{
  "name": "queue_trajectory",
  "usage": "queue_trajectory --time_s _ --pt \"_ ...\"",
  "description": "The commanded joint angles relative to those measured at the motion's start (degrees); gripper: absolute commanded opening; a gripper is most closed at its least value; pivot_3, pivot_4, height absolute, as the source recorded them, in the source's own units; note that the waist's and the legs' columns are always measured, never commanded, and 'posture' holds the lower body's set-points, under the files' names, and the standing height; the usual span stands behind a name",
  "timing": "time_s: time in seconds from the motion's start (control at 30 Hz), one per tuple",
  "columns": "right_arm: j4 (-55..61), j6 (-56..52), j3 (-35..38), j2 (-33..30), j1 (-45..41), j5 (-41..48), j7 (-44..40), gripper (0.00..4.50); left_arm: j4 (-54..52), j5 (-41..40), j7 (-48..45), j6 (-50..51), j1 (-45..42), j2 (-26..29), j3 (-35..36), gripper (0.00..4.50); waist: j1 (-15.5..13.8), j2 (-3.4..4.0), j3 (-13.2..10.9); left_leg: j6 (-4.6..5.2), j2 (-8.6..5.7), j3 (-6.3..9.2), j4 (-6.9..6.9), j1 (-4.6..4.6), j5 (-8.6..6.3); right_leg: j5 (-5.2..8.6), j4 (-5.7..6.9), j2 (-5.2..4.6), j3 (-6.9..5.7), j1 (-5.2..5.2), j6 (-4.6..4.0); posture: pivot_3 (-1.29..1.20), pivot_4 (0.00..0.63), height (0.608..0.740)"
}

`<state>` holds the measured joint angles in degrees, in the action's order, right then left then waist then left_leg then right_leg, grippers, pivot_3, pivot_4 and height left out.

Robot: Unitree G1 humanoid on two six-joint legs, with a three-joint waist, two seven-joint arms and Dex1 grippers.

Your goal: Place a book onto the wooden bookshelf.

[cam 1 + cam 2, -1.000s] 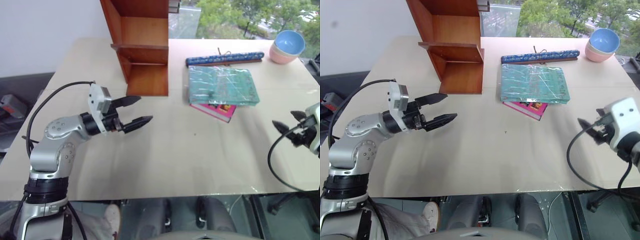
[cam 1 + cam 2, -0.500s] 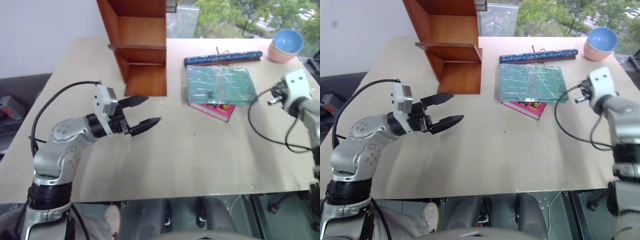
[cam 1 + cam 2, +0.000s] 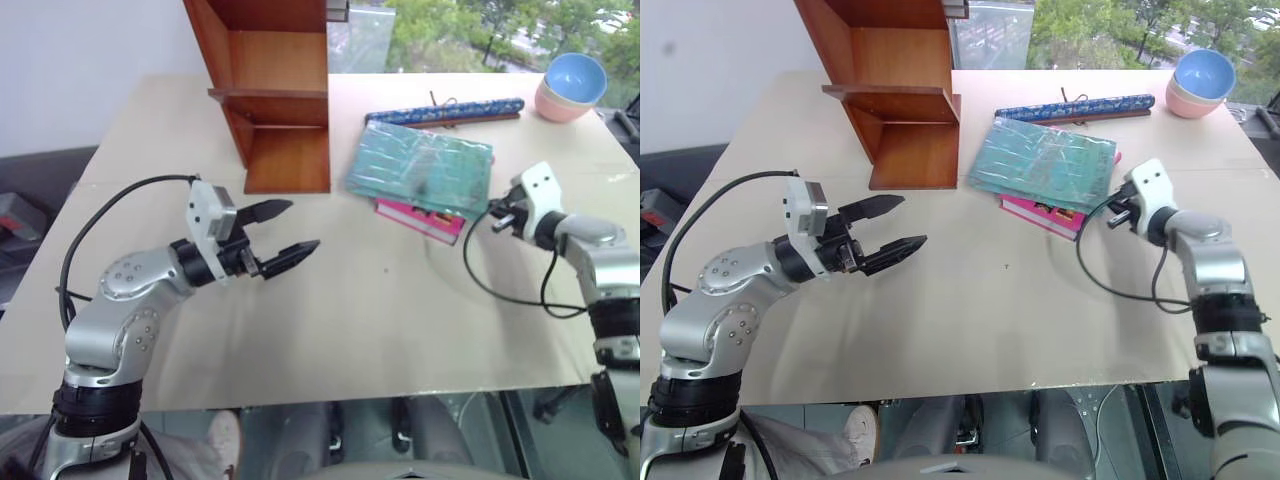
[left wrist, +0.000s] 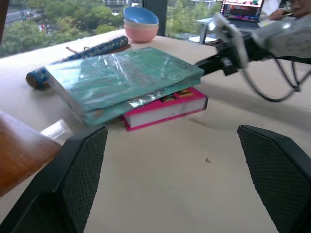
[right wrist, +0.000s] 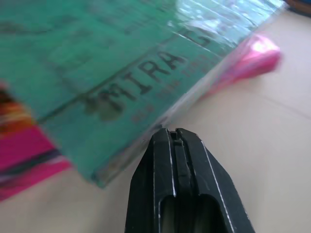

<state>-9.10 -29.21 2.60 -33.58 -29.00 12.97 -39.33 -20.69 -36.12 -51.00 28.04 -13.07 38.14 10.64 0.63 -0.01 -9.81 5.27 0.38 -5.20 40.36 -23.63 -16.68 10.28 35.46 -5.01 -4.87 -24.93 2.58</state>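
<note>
Book: I see the teal book [image 3: 1043,165] in shiny wrap lying skewed on the pink book [image 3: 1045,213], near the middle of the table's far half, its right edge lifted a little off the pink one.
Right gripper: my right gripper [image 5: 176,138] has its fingers pressed flat together, nothing between them, the tips right at the teal book's near-right corner; I cannot tell whether they touch it.
Left gripper: my left gripper [image 3: 283,230] hangs spread wide above bare table, well apart from the books, pointing toward them.
Shelf: the bookshelf [image 3: 278,88] stands at the table's far left, open side facing me, just beside the teal book's left corner; no book on it yet.
Roll: a blue roll [image 3: 447,112] lies just behind the books.
Bowls: a blue bowl stacked in a pink one [image 3: 573,86] sits at the far right corner.
Surface: the table [image 3: 380,310] is pale beige, plain and matte.
Room: white wall on the left, a window with green trees beyond the far edge; the left wrist view catches a laptop [image 4: 241,10] on another desk.
</note>
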Motion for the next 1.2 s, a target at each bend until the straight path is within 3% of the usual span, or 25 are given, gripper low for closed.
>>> queue_trajectory --time_s 0.03,0.2,0.27,0.37,0.5,0.57,0.67,0.7,0.83,1.0,1.2 --pt "18.3 -7.1 -0.6 2.5 5.0 3.8 2.9 0.03 -0.8 0.3 1.0 -0.7 -0.4 -0.2 0.1 4.5 0.0 0.0 0.0 -0.01 -0.01 0.0 0.0 0.02 0.01 0.0 0.02 0.0 0.02 0.0 0.0 0.0 0.15 0.738" --pt "28.7 -12.8 -1.9 6.0 9.5 3.9 8.2 0.03 -0.8 -0.5 5.5 3.5 -0.2 -1.8 -0.4 4.5 -0.1 0.01 0.0 -0.14 0.0 0.0 0.0 0.15 0.08 0.01 0.2 0.01 0.08 0.0 -0.02 0.0 0.15 0.738" --pt "32.7 -14.1 -0.5 5.9 12.0 4.1 9.8 0.03 -1.7 1.9 11.0 6.9 -0.5 -2.9 -2.0 4.5 -0.4 0.0 0.0 -0.14 -0.01 0.03 0.0 0.16 0.08 0.01 0.2 0.0 0.06 0.04 -0.02 0.0 0.15 0.738" --pt "39.3 -15.4 3.3 4.9 16.8 6.6 9.7 0.03 -0.1 -1.0 16.6 14.7 -3.1 -6.6 -3.6 4.5 -1.2 0.0 0.0 -0.14 -0.04 0.05 0.0 0.17 0.08 0.01 0.21 -0.01 0.07 0.07 -0.02 0.0 0.15 0.738" --pt "48.7 -17.1 8.1 2.4 23.4 9.9 9.2 1.69 6.5 -7.5 24.2 25.3 -9.1 -16.0 -2.3 4.5 -1.7 -0.04 0.0 -0.12 -0.07 0.11 0.03 0.13 0.09 0.01 0.2 -0.01 0.02 0.08 -0.02 0.0 0.15 0.738" --pt "55.1 -17.7 11.1 1.3 26.1 11.8 9.5 2.77 12.4 -9.9 28.0 27.6 -13.5 -21.8 -0.4 4.5 -1.6 -0.06 0.0 -0.12 -0.08 0.15 0.07 0.15 0.09 0.02 0.21 0.0 0.01 0.14 0.0 0.0 0.15 0.738" --pt "63.8 -17.8 15.0 -2.0 29.7 11.5 10.0 4.19 28.2 -13.8 39.0 29.5 -23.6 -31.6 7.3 4.5 -1.5 -0.17 0.0 -0.12 -0.08 0.15 0.09 0.24 0.1 0.13 0.3 0.02 0.04 0.17 0.18 0.0 0.15 0.738" --pt "65.4 -18.0 15.5 -3.0 30.3 11.0 10.5 4.36 32.9 -14.1 41.7 28.7 -26.5 -34.0 9.5 4.5 -1.5 -0.21 0.1 -0.13 -0.08 0.15 0.1 0.27 0.11 0.15 0.31 0.03 0.04 0.22 0.22 0.0 0.15 0.738" --pt "67.4 -18.5 14.8 -5.3 28.9 9.0 13.3 4.36 49.2 -13.8 46.4 23.0 -35.6 -38.3 15.3 4.5 -1.3 -0.45 0.1 -0.11 -0.09 0.05 0.1 0.42 0.11 0.17 0.3 0.04 0.15 0.33 0.25 0.0 0.15 0.738" --pt "65.7 -18.5 12.6 -5.6 24.6 7.9 15.7 4.36 69.1 -12.1 44.2 12.1 -44.9 -40.2 18.9 4.5 -1.6 -0.53 0.1 -0.1 -0.09 -0.01 0.09 0.46 0.1 0.16 0.31 0.05 0.18 0.32 0.21 0.0 0.15 0.738" --pt "64.9 -19.1 11.3 -5.2 21.5 7.6 16.9 4.36 83.4 -11.4 37.8 4.9 -51.6 -41.5 21.5 4.5 -1.6 -0.53 0.1 -0.04 -0.12 0.0 0.08 0.35 0.07 0.1 0.21 0.02 0.13 0.31 0.11 0.0 0.15 0.738"
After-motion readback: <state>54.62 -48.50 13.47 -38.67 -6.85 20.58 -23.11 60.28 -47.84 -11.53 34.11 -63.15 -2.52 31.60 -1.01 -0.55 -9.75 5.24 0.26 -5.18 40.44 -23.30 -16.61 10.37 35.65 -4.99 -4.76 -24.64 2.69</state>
